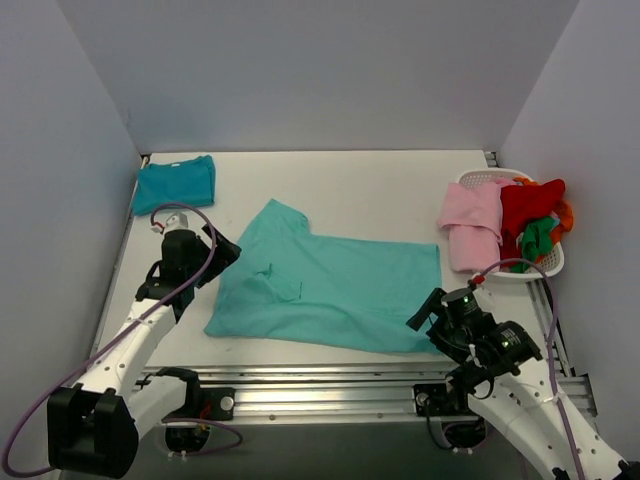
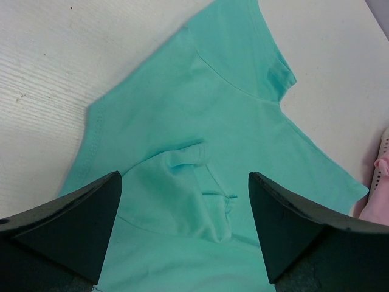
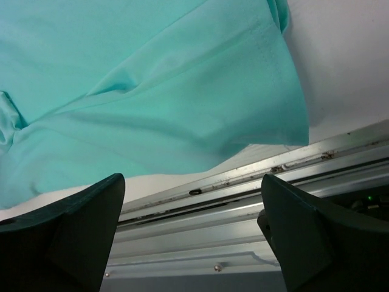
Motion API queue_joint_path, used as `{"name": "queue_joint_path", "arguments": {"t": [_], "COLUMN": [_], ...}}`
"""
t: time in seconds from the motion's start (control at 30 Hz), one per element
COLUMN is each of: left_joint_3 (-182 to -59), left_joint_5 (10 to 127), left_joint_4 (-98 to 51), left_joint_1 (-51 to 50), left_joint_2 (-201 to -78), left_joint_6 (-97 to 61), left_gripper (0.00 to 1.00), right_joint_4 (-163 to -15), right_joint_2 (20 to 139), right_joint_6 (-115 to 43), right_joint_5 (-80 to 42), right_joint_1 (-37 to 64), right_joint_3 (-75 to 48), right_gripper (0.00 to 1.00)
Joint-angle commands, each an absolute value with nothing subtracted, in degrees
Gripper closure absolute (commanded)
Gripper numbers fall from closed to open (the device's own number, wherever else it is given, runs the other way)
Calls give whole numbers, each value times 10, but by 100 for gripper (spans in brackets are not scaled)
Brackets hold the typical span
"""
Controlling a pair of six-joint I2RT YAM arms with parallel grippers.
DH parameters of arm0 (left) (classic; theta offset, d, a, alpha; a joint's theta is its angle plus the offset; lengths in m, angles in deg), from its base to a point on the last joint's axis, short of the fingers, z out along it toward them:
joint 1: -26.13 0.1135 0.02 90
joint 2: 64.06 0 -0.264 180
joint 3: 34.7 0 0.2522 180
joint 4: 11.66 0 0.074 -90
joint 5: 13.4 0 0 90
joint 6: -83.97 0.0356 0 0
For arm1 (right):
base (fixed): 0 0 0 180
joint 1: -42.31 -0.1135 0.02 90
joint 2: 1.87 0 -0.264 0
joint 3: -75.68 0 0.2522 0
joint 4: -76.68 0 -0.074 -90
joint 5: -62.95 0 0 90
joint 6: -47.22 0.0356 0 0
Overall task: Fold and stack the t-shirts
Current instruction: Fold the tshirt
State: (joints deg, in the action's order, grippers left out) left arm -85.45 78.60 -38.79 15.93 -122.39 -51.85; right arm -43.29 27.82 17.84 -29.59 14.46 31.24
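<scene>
Right wrist view, nearest: looks past the right gripper (image 3: 191, 182), spread wide with nothing between its fingers, onto the metal rail (image 3: 255, 201) along the near edge of the table (image 3: 340, 55). Just beyond the rail, catches the near right corner of the light turquoise t-shirt (image 3: 152, 91). Cannot tell whether either fingertip touches the cloth.

Left wrist view: looks past the left gripper (image 2: 183, 179), likewise wide open and empty, down onto the same tee. Takes in a small raised pucker (image 2: 194, 155) of fabric between the fingers and a sleeve (image 2: 273, 67) farther off.

Top external view: places the left gripper at the tee's left edge and the right gripper at its near right corner. Shows the tee lying spread across the middle of the table, sleeve pointing far left.

Farther back, in the far left corner: the darker teal-blue t-shirt (image 1: 174, 184), folded into a neat rectangle, well apart from the spread one.

At the far right edge: a white basket (image 1: 487, 178), with a pink garment (image 1: 470, 225) draped over its left rim and a red garment (image 1: 530, 205) and green garment (image 1: 535, 240) heaped inside.
</scene>
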Motion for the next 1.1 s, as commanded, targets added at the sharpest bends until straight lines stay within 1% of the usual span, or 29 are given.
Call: {"name": "queue_joint_path", "arguments": {"t": [0.0, 0.07, 0.17, 0.23, 0.27, 0.37, 0.4, 0.47, 0.5, 0.57, 0.6, 0.67, 0.77, 0.87, 1.0, 1.07], "left_joint_3": [-861, -863, -867, -865, -867, -898, -909, -954, -971, -1025, -1043, -1095, -1157, -1200, -1312, -1348], "left_joint_5": [777, 776, 773, 770, 756, 701, 689, 671, 669, 663, 652, 643, 632, 635, 635, 627], "left_joint_4": [-364, -362, -348, -312, -296, -224, -197, -175, -173, -171, -170, -177, -190, -207, -252, -287], "left_joint_1": [164, 164, 164, 165, 165, 164, 163, 161, 160, 158, 160, 161, 165, 165, 170, 172], "left_joint_2": [-1221, -1220, -1232, -1249, -1276, -1353, -1374, -1436, -1460, -1519, -1540, -1595, -1653, -1699, -1774, -1823], "left_joint_6": [-510, -512, -516, -523, -524, -520, -517, -508, -503, -489, -486, -479, -478, -465, -424, -412], "left_gripper": [6, 6, 6, 6, 6, 6, 6, 6, 6, 5, 5, 5, 4, 4, 4, 3], "right_joint_4": [-373, -374, -387, -436, -458, -598, -692, -777, -828, -868, -890, -942, -958, -937, -925, -918], "right_joint_2": [259, 259, 277, 307, 321, 396, 450, 525, 614, 703, 777, 848, 903, 938, 938, 924], "right_joint_6": [188, 187, 169, 145, 142, 130, 129, 119, 118, 107, 107, 108, 107, 91, 70, 57], "right_joint_5": [-285, -284, -320, -351, -364, -387, -382, -387, -389, -386, -381, -372, -379, -374, -358, -363], "right_joint_1": [142, 142, 142, 142, 142, 142, 142, 144, 147, 155, 159, 163, 173, 201, 242, 252], "right_joint_3": [279, 268, 231, 205, 198, 206, 215, 223, 213, 161, 141, 95, 43, -12, -34, -33], "right_gripper": [9, 8, 7, 7, 7, 6, 6, 6, 6, 7, 8, 9, 9, 9, 9, 9]}}
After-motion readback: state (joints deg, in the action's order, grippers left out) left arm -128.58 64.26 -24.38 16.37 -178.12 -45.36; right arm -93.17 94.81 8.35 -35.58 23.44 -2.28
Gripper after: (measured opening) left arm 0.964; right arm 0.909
